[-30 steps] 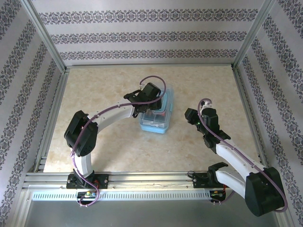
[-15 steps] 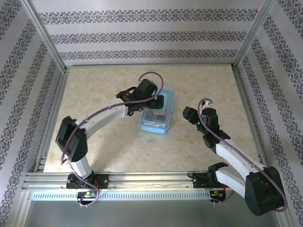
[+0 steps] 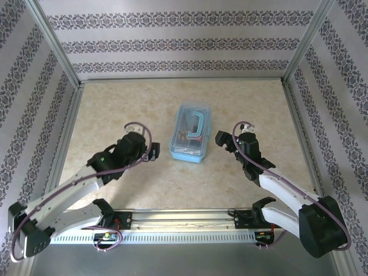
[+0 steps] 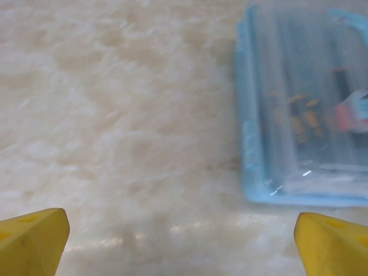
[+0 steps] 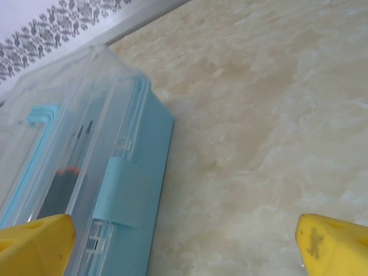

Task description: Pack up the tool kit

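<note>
The tool kit [image 3: 191, 133] is a light blue plastic box with a clear lid and a blue handle on top, lying mid-table with tools inside. In the left wrist view the box [image 4: 305, 103] sits at the upper right, blurred. In the right wrist view the box [image 5: 86, 172] lies at the left with its blue latch [image 5: 123, 192] facing me. My left gripper [image 3: 151, 153] stands open to the left of the box, nothing between its yellow fingertips [image 4: 31, 238]. My right gripper [image 3: 221, 139] is open just right of the box, its yellow fingertips [image 5: 333, 244] wide apart and empty.
The beige marble-patterned tabletop [image 3: 138, 103] lies around the box. Patterned walls with metal frame posts [image 3: 57, 46] close in the left, back and right sides. A metal rail [image 3: 184, 218] runs along the near edge.
My left arm has pulled back from over the box to the near left, leaving the box uncovered. The right gripper has stayed close to the box's right side.
</note>
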`<state>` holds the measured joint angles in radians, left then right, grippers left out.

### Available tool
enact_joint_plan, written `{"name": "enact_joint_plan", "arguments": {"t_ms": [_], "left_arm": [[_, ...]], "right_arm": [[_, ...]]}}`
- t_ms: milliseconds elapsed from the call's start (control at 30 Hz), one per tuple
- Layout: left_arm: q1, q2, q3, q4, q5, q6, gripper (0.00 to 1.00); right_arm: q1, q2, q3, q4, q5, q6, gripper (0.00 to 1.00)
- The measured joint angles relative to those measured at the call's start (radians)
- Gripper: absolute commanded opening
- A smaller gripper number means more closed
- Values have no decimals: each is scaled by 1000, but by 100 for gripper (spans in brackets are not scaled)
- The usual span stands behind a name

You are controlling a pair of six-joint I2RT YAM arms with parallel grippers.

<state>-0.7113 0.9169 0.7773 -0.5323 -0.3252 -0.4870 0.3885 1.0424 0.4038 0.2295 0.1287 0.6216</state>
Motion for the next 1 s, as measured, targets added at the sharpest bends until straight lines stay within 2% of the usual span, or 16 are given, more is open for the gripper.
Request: {"name": "enact_joint_plan", "arguments": {"t_ms": [133,300,633,833,1000], "left_arm": [[0,-163,-72,0,-67,13,100],[0,-248,-113,67,-150,98,100],[0,-400,-361,292,-174,342,100],[0,-392,-431,457,-305,468,100],[29,-269,-549,767,-397,658,100]], "right_arm": [[45,16,1,11,43,-15,98],[55,11,0,42,93,-31,98],[74,-73,-85,139,170,-34,98],[74,-73,-87,156,174,-30,98],[74,-63,-87,164,175,-26,98]]}}
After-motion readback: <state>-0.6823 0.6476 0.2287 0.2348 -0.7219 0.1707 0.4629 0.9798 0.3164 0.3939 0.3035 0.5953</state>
